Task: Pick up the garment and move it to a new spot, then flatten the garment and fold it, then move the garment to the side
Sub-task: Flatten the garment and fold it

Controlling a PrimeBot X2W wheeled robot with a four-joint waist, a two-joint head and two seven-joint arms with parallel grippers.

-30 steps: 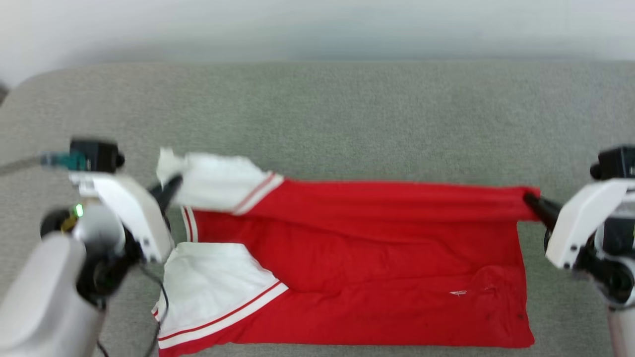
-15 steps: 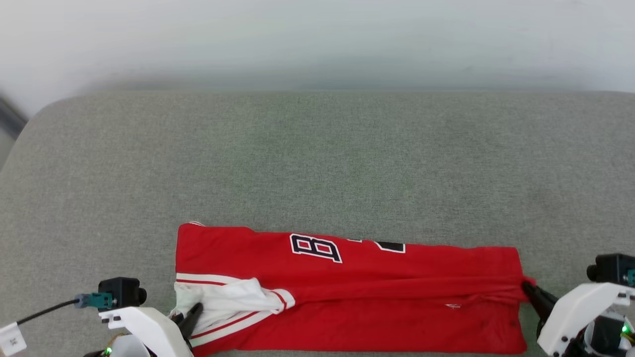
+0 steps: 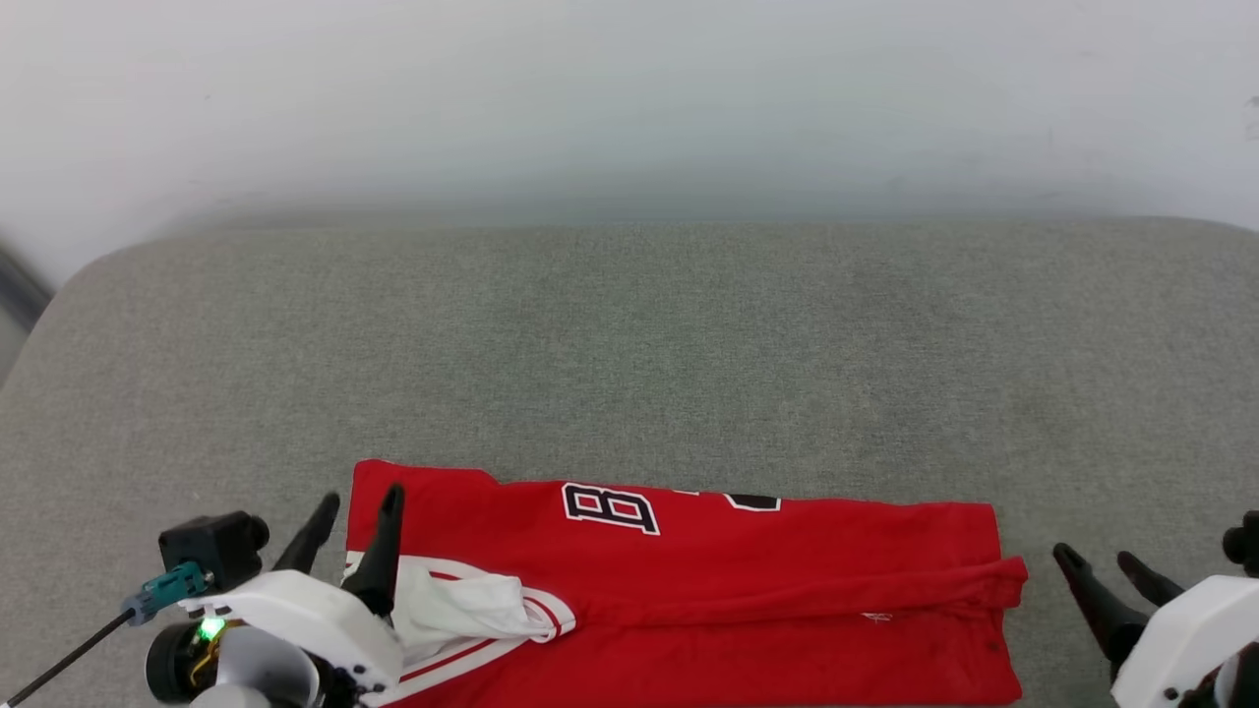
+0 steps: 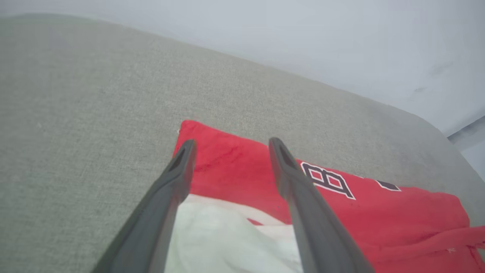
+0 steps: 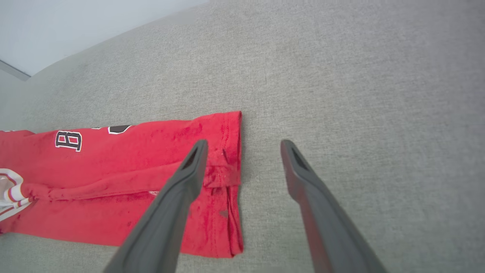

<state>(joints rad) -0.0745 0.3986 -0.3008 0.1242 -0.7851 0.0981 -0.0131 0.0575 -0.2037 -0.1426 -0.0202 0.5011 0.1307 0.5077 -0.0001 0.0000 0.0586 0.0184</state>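
Plainly open, the left gripper (image 3: 360, 503) hangs at seven o'clock over the sleeve (image 3: 462, 605) end of the shirt (image 3: 748, 590) — holding nothing. The right gripper (image 3: 1094, 560), fingers spread and empty, sits at four o'clock just off the hem. The shirt lies folded lengthwise at six o'clock on a grey cushion (image 3: 629, 344).

**Red, white and grey**

The garment (image 3: 748, 580) is bright red, with a white sleeve (image 3: 462, 605) trimmed in red-and-white stripes. Its lettering (image 3: 610, 508) is black with a white outline. A dark patch beside the "B" is probably more of the same, though little of it shows. The surface (image 3: 629, 344) beneath is a flecked grey-green weave, and the wall (image 3: 629, 98) is pale grey-white. The left gripper (image 3: 362, 497) and right gripper (image 3: 1094, 556) have dark grey fingers on white housings. A green light (image 3: 209, 627) glows near a teal plug (image 3: 162, 590) and a black camera (image 3: 211, 546).
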